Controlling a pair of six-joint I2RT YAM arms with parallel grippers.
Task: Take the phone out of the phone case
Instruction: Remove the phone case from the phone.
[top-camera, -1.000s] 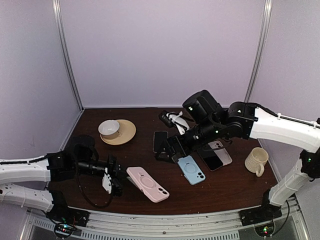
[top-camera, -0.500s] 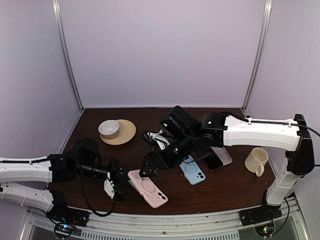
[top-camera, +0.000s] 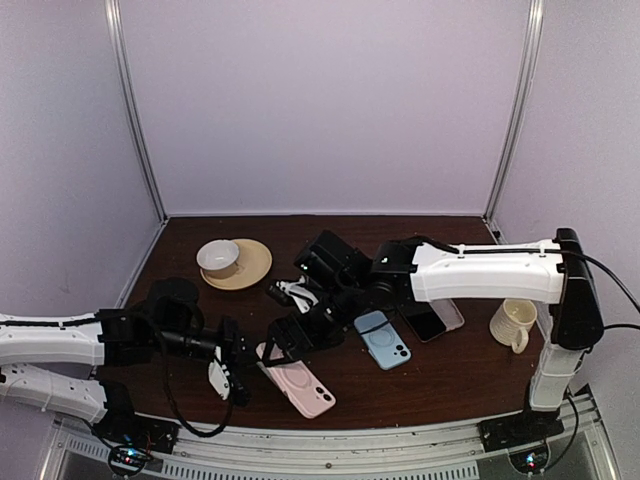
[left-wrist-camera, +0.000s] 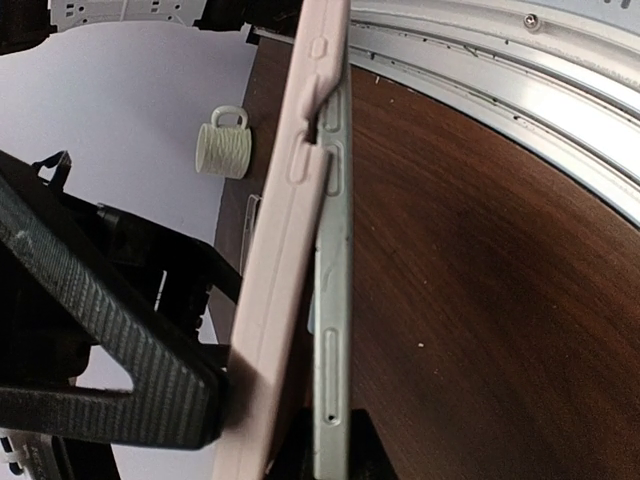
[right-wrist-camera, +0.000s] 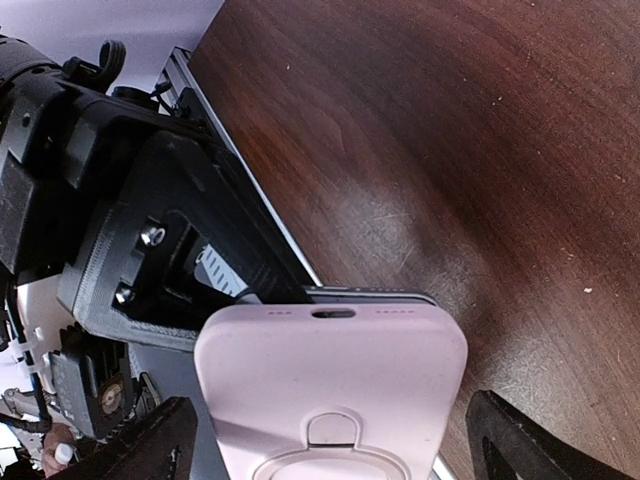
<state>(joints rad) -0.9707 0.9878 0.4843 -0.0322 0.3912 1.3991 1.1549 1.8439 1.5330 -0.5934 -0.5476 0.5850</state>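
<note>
The pink phone case (top-camera: 297, 378) is held up over the near middle of the table (top-camera: 450, 375), with its side lip peeling away from the grey phone (left-wrist-camera: 332, 300) inside. The left gripper (top-camera: 240, 370) is pinching the phone's far-left end tightly. The right gripper (top-camera: 290, 340) is standing spread wide, its 2 fingers flanking the same end. A blue phone (top-camera: 383, 338) is lying just beyond.

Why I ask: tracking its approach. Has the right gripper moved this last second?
Yes. The right gripper swung left, away from the blue case, to the pink phone case.

Matt pink plastic phone case (right-wrist-camera: 330, 375), satin metal-edged phone (left-wrist-camera: 332, 300), polished dark wood table (right-wrist-camera: 450, 120)
</note>
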